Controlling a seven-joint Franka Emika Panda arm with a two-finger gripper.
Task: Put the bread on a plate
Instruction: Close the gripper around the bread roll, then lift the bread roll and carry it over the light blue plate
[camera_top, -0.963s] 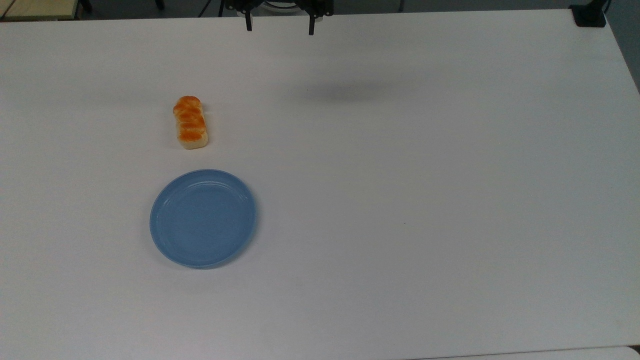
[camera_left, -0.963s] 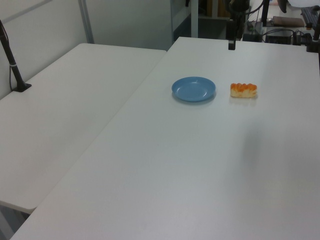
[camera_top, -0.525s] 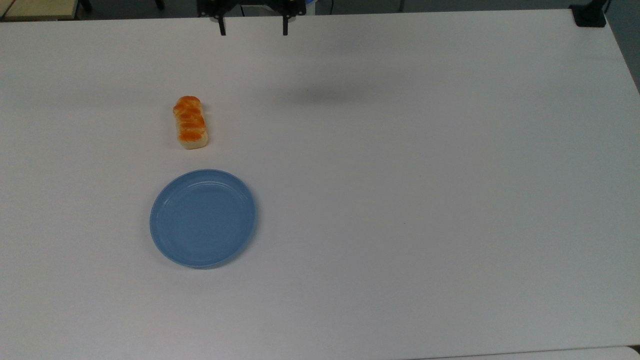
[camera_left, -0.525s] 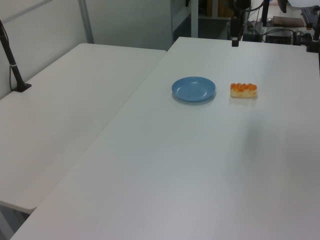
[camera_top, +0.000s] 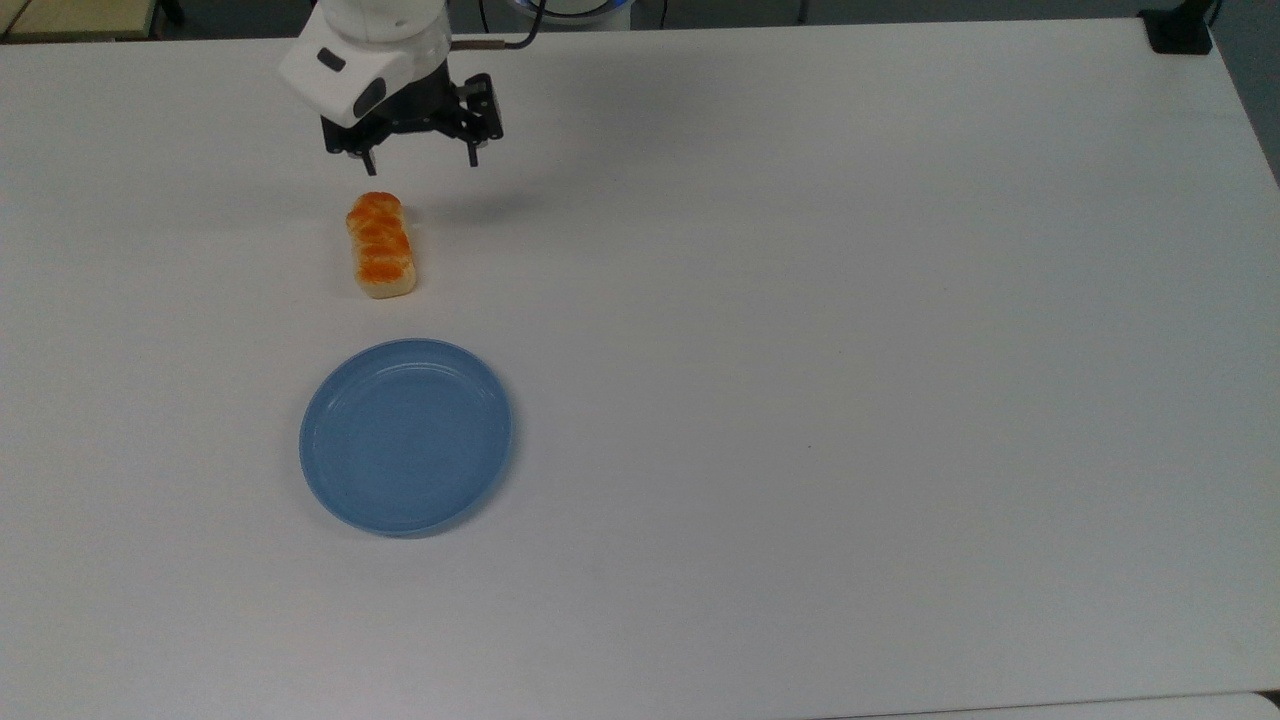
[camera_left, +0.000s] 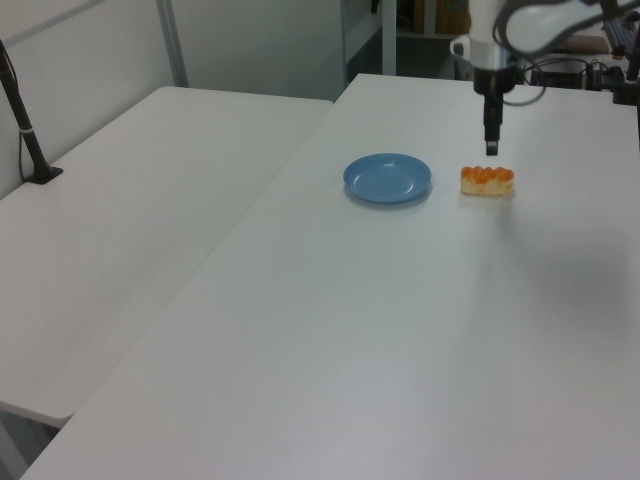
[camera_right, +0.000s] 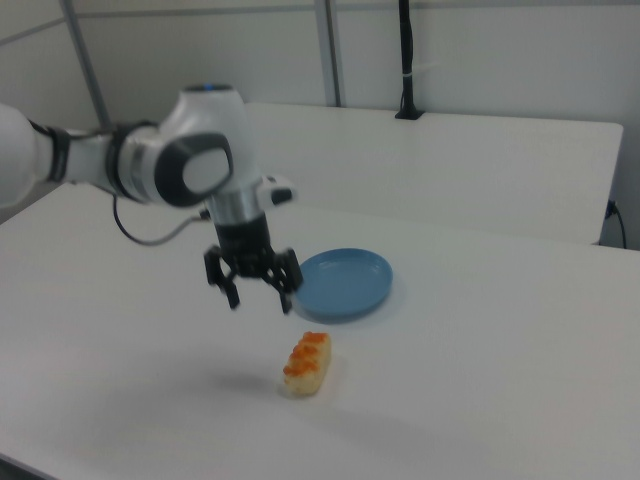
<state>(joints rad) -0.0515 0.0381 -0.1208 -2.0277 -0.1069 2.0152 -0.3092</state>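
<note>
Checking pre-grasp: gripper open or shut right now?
Open. In the top view the gripper has its two fingers spread wide apart, with nothing between them, above the table near the bread.

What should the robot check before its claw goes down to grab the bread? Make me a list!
1. Claw open: ok, the fingers stand spread apart.
2. Claw empty: ok, nothing sits between the fingers.
3. Claw right over the bread: not ok, in the top view it hangs just past the loaf's upper end, a bit to the top view's right.
4. Bread free to lift: ok, it lies alone on the table.
5. Plate ready: ok, nothing lies in it.
6. Bread apart from plate: ok, a gap of bare table shows between them.
</note>
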